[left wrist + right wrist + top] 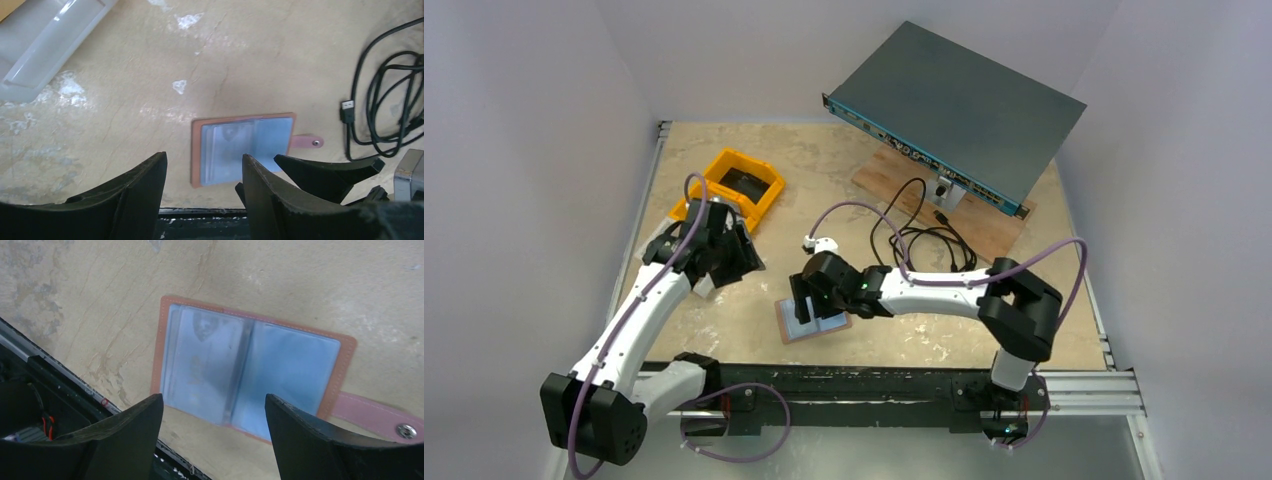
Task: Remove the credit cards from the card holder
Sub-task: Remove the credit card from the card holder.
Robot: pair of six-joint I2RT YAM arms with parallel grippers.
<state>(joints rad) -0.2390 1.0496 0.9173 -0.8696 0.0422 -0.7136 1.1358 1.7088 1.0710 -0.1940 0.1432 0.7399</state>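
The tan-brown card holder [814,323] lies open and flat on the table near the front edge, its pale blue-grey inside facing up. Empty clear sleeves sit in its left half; no dark card shows. Its strap with the snap stud [406,430] sticks out to one side. My right gripper [804,305] hovers just above the holder, open and empty; the holder [295,365] shows between its fingers in the right wrist view. My left gripper [742,262] is open and empty, apart to the left. From the left wrist view the holder [242,150] lies ahead.
A yellow bin [739,185] stands at the back left. A grey rack unit [959,110] rests on a wooden board [984,225] at the back right, with a coiled black cable [924,240] and a small white object [821,243]. A black rail [874,385] runs along the front edge.
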